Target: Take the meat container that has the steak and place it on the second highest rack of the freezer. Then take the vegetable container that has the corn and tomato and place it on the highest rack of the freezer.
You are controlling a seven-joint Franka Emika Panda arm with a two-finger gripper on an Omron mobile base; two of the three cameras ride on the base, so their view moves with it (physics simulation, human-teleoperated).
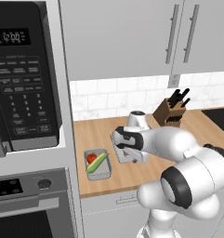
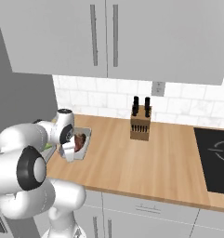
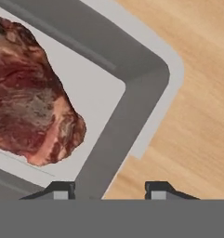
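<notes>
Straddling one wall of the single light-grey meat container [image 3: 132, 97], the two-finger gripper [image 3: 109, 189] has its dark tips apart, one on each side; whether they press the wall I cannot tell. One dark red-brown steak [image 3: 29, 97] lies inside. Beside it on the wooden counter [image 1: 146, 179], another grey tray [image 1: 100, 173] holds one yellow corn cob [image 1: 97, 162] and one red tomato [image 1: 91, 158]. Beyond, one knife block [image 2: 141, 124]; the microwave clock [image 1: 12, 36] reads 12:00.
</notes>
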